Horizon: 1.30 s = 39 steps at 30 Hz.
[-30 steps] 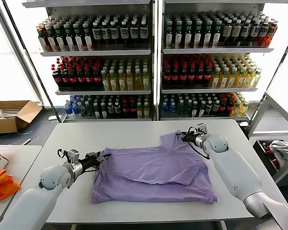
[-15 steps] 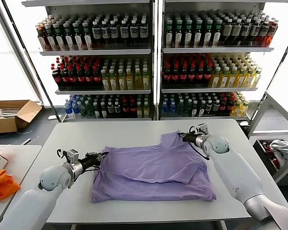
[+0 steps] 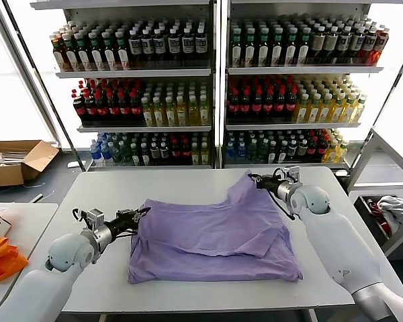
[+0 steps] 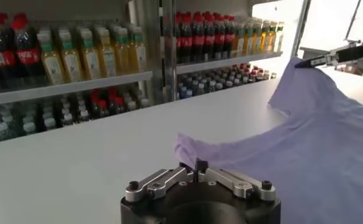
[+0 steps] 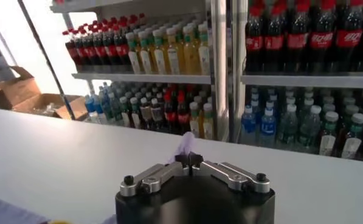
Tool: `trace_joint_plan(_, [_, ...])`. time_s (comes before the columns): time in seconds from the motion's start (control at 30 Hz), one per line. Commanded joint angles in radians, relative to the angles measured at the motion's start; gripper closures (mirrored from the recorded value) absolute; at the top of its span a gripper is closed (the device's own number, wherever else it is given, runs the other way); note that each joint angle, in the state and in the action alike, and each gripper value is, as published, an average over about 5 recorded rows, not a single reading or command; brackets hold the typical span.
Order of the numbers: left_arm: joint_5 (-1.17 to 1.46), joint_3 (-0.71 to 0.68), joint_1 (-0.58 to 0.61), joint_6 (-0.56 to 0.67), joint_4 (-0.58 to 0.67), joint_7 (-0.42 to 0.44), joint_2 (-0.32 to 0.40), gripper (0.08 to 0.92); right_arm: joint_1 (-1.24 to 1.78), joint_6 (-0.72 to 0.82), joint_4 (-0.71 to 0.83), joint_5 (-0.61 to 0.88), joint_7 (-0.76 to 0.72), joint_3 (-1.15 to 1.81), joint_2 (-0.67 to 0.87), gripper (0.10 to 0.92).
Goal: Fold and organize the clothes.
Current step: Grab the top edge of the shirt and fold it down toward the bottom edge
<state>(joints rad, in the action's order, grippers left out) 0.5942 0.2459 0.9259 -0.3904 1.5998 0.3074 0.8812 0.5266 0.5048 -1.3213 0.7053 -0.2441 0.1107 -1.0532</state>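
Since a second ago both my grippers have lifted their corners of the T-shirt (image 3: 215,235): the far right corner has risen off the table (image 3: 188,184) into a small peak, and the left edge has been drawn outward and up.

Red labels on the dark cola bottles (image 5: 315,36) in the right wrist view carry white script that looks like Coca-Cola, too small to read for certain; I can read nothing else on the shelves (image 3: 215,70). No print shows on the shirt's upper face.

The T-shirt is light purple, thin and soft, lying partly folded at the middle of the table, with one layer turned over across its right half and a diagonal crease running toward 5 o'clock. Its near hem is fairly straight, slightly rumpled at the 7 o'clock corner.

My left gripper (image 3: 136,216) sits at the shirt's 9 o'clock edge, jaws pinched narrow on the fabric there. My right gripper (image 3: 256,179) is at 1 o'clock, jaws closed on the raised corner, a tuft of purple poking between its fingers (image 5: 188,159) in its own wrist view.

An orange cloth (image 3: 1,258) lies on the side table at far 9 o'clock.
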Motion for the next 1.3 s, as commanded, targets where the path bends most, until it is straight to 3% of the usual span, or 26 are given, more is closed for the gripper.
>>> trace_joint_plan(0.03, [0.008, 0.090, 0.124, 0.012, 0.135, -0.010, -0.009, 0.907, 0.184, 0.008, -0.287, 0.091, 0.022, 0.101, 0.078, 0.920])
trace_joint_plan(0.67, [-0.043, 0.243, 0.424, -0.009, 0.338, -0.047, -0.034, 0.907, 0.743, 0.004, -0.671, 0.109, 0.023, 0.461, 0.164, 0.920])
trace_joint_plan(1.07, [-0.158, 0.248, 0.622, -0.071, 0.417, -0.051, -0.041, 0.907, 0.961, -0.027, -0.652, -0.094, 0.043, 0.477, 0.136, 0.920])
trace_joint_plan(1.17, [-0.163, 0.261, 0.634, -0.094, 0.426, -0.069, -0.043, 0.880, 0.967, -0.027, -0.653, -0.110, 0.052, 0.482, 0.129, 0.889])
trace_joint_plan(1.3, [-0.145, 0.300, 0.634, -0.126, 0.452, -0.099, -0.054, 0.780, 0.966, -0.041, -0.668, -0.110, 0.066, 0.504, 0.130, 0.786])
